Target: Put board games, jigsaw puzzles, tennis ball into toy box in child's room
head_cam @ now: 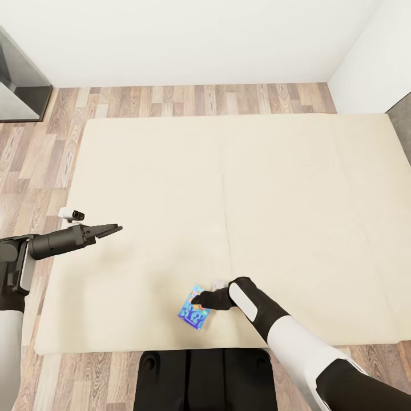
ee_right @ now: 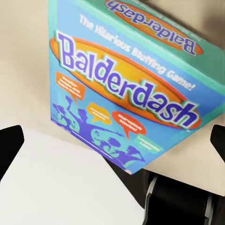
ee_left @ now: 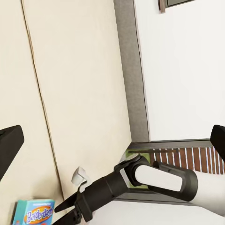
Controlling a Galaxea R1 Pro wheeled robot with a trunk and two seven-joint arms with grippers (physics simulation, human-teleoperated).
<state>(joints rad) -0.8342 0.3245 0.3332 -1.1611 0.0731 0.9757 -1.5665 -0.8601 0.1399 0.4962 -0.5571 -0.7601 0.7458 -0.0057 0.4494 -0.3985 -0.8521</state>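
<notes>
A bright blue board game [head_cam: 194, 315], printed "Balderdash" in orange and purple on its cover [ee_right: 129, 89], lies flat on the bed [head_cam: 171, 171] near the mattress's front edge, close to the robot's base [head_cam: 205, 379]. The right gripper [head_cam: 201, 299] is lowered over the box's upper corner, its dark fingers reaching onto or just above the cover; from the head view I cannot tell whether they touch it. In the right wrist view the two fingertips [ee_right: 10, 145] stand wide apart at either side of the frame with the box between and beyond them, so the jaws are spread and hold nothing. The left gripper [head_cam: 114, 229] hangs over the left part of the mattress, well apart from the game, its slim fingers pointing toward the middle of the bed; in the left wrist view its tips sit far apart, open and empty. The plain beige mattress is otherwise bare around the box. Wood plank floor [head_cam: 171, 100] surrounds the bed, with white walls [head_cam: 188, 40] beyond it.
</notes>
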